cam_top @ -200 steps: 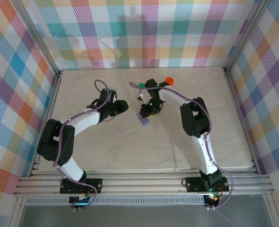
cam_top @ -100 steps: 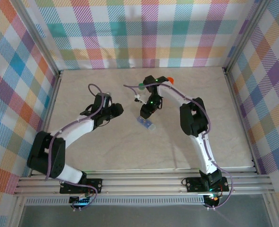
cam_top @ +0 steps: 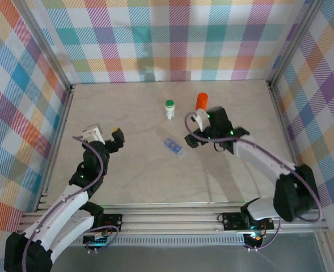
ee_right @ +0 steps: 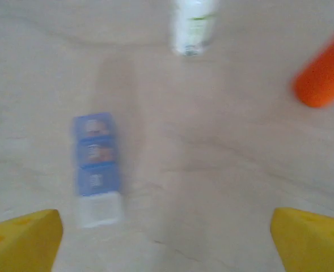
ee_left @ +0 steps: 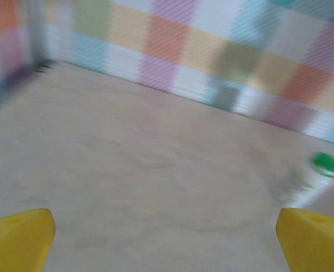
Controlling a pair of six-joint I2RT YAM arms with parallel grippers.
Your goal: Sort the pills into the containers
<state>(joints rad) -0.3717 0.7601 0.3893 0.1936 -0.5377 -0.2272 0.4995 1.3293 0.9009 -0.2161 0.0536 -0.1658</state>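
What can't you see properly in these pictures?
Pill box: blurred in the right wrist view and tiny in the top view, so what is inside cannot be told.
White bottle: top cut off by the right wrist view's upper edge; label blurred.
Orange bottle: cut by the right edge there.

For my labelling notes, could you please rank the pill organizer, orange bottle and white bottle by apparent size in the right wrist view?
Largest: pill organizer, nearest the camera.
Then orange bottle and white bottle: similar, both cut off by the frame, so unranked.
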